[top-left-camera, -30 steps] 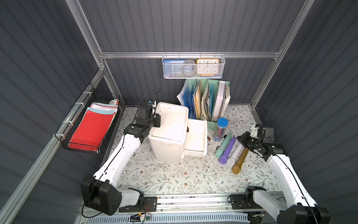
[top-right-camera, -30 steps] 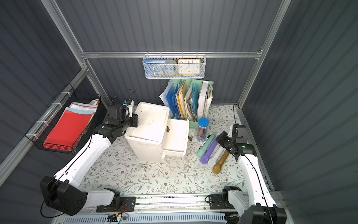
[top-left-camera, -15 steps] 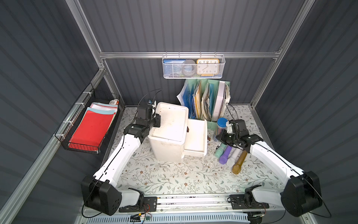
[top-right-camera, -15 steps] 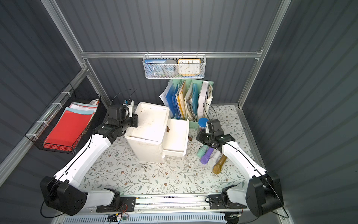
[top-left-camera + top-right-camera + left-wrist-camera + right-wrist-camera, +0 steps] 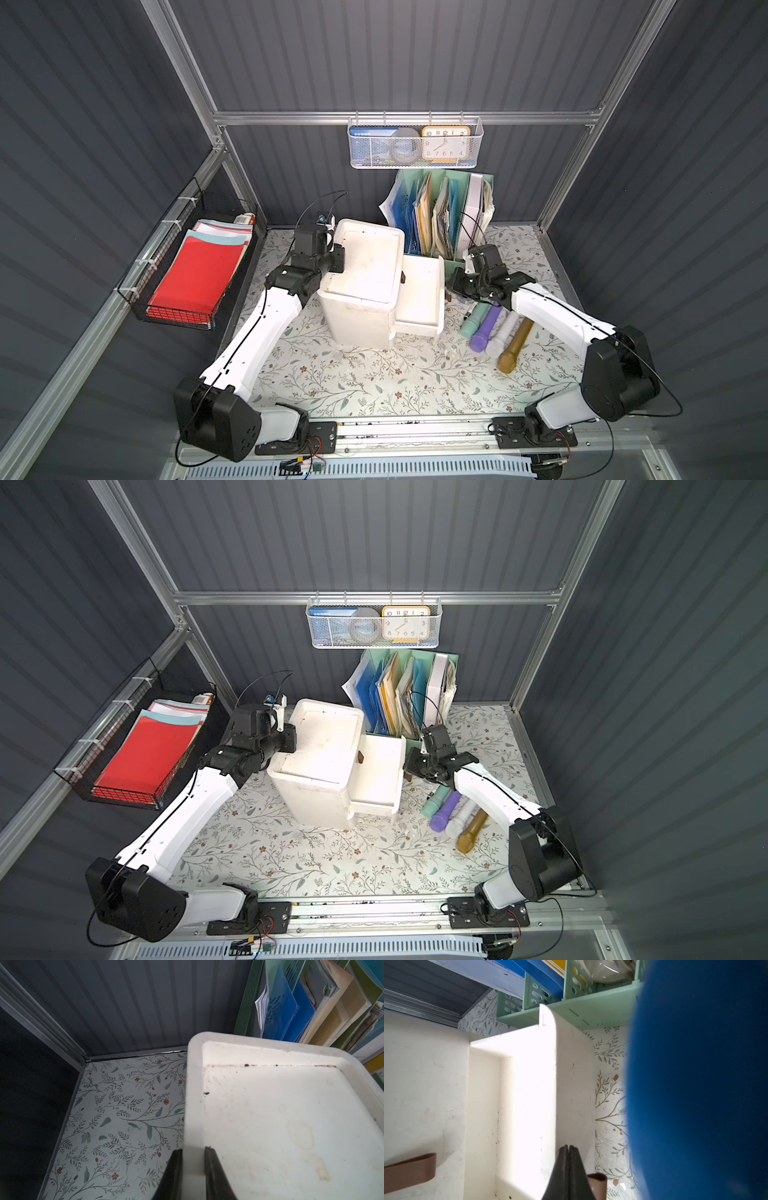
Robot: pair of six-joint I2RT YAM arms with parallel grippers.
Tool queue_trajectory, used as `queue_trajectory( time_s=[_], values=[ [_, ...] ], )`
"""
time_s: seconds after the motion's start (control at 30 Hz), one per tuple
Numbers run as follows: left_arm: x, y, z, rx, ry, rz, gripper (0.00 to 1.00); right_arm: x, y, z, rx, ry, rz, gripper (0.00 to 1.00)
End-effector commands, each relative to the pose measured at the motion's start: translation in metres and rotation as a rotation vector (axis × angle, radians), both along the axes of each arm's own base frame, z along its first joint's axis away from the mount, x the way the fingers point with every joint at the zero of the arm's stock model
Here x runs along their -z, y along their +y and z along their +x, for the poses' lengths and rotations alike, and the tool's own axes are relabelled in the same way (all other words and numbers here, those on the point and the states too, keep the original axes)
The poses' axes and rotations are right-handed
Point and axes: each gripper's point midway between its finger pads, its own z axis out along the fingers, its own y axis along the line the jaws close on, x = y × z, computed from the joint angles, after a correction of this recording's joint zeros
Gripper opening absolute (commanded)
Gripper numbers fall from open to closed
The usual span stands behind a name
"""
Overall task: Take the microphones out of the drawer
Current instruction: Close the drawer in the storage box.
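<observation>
The white drawer cabinet (image 5: pixel 365 266) stands mid-table with one drawer (image 5: pixel 419 286) (image 5: pixel 380 766) pulled out to the right. In the right wrist view the part of the drawer (image 5: pixel 527 1088) that shows is bare. A gold microphone (image 5: pixel 515 347) (image 5: pixel 471 833) lies on the table right of the drawer. My left gripper (image 5: pixel 193 1149) (image 5: pixel 332 259) is shut on the rim of the cabinet's top. My right gripper (image 5: pixel 569 1146) (image 5: pixel 451 289) is shut and holds nothing. It sits at the drawer's front edge beside the brown handle (image 5: pixel 598 1180).
Mint (image 5: pixel 473 320), purple (image 5: pixel 486 328) and white (image 5: pixel 503 334) microphones lie beside the gold one. A blue-lidded cup (image 5: pixel 695 1084) is close against the right wrist. A green file rack (image 5: pixel 440 216) stands behind, and a black wire tray (image 5: pixel 191 274) hangs at left.
My right arm has swung from the microphones on the table leftward to the drawer's front. The left arm and the cabinet have not moved.
</observation>
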Motion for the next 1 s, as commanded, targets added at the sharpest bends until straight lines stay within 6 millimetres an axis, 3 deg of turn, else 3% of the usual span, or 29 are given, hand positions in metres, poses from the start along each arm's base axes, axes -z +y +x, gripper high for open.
queue_trajectory(
  time_s=[0.0, 0.6, 0.73, 0.97],
  values=[
    [0.094, -0.005, -0.023, 0.032, 0.303, 0.029, 0.01, -0.001, 0.017, 0.001, -0.039, 0.007, 0.021, 0.0],
    [0.092, -0.005, -0.023, 0.032, 0.299, 0.027, 0.01, 0.003, 0.084, 0.005, -0.17, 0.036, 0.074, 0.0],
    [0.091, -0.004, -0.024, 0.033, 0.296, 0.028, 0.01, 0.003, 0.08, 0.006, -0.162, 0.038, 0.035, 0.0],
    [0.09, -0.004, -0.024, 0.034, 0.291, 0.027, 0.01, 0.001, 0.038, 0.011, -0.047, 0.004, -0.157, 0.0]
  ],
)
